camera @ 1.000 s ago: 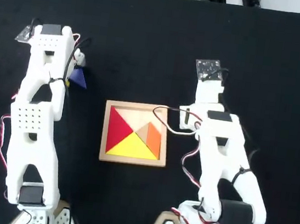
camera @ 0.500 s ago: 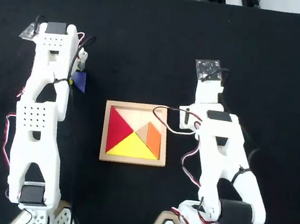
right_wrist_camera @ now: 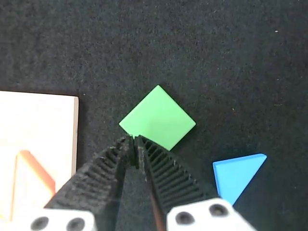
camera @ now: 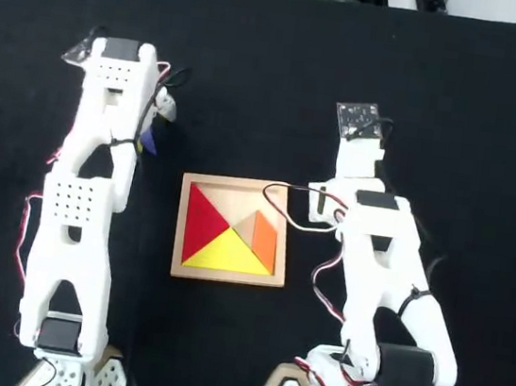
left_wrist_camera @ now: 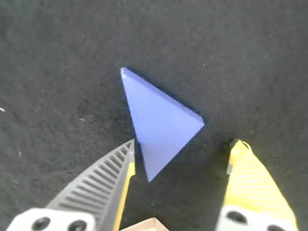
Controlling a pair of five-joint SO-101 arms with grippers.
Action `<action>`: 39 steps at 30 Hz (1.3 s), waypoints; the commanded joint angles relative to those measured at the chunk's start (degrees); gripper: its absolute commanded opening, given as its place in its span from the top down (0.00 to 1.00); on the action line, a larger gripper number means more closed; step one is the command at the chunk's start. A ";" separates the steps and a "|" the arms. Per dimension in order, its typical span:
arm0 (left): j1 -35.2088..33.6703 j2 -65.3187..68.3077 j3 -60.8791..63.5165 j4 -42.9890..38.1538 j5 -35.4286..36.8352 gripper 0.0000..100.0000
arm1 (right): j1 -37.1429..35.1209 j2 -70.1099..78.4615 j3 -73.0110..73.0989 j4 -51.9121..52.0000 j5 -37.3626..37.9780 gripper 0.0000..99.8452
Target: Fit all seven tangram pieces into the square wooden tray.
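The tray [camera: 240, 187], beside the right tool [right_wrist_camera: 132, 140], holds a red triangle [camera: 202, 224], a yellow triangle [camera: 228, 254] and an orange piece [camera: 265, 239]. The left tool [left_wrist_camera: 184, 144] is open, a violet triangle [left_wrist_camera: 159, 120] between its jaws on the worktop [camera: 443, 84]. The right tool is closed on nothing, with a green square [right_wrist_camera: 158, 118] just past its tips.

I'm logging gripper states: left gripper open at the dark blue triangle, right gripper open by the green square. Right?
No: the right gripper is shut, as the right wrist view shows, by the green square. The left gripper is open at the dark blue triangle.
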 commanded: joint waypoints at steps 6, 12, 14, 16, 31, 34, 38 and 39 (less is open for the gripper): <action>-2.77 -0.53 -2.77 0.00 -0.35 0.69 | -1.14 -0.22 -1.45 -0.35 0.53 0.99; -3.30 -0.53 -3.03 -0.35 0.53 0.69 | -1.14 -0.22 -1.45 -0.35 0.53 0.99; -3.30 -0.53 -2.59 -0.35 1.93 0.69 | -1.14 -0.22 -1.45 -0.35 0.53 0.99; -3.30 -0.44 -2.59 -0.35 2.37 0.69 | -1.14 -0.13 -1.45 -0.35 0.53 0.99; -4.09 6.07 -10.95 3.08 4.92 0.69 | -1.14 -0.13 -1.45 -0.35 0.53 0.99; -4.18 6.15 -11.03 3.34 4.92 0.71 | -1.14 -0.13 -1.45 -0.35 0.53 0.99; -4.70 6.15 -10.95 3.43 4.57 0.81 | -1.14 -0.13 -1.45 -0.35 0.53 0.99; -4.79 6.15 -10.95 3.43 4.48 0.82 | -1.14 -0.13 -1.45 -0.35 0.53 0.99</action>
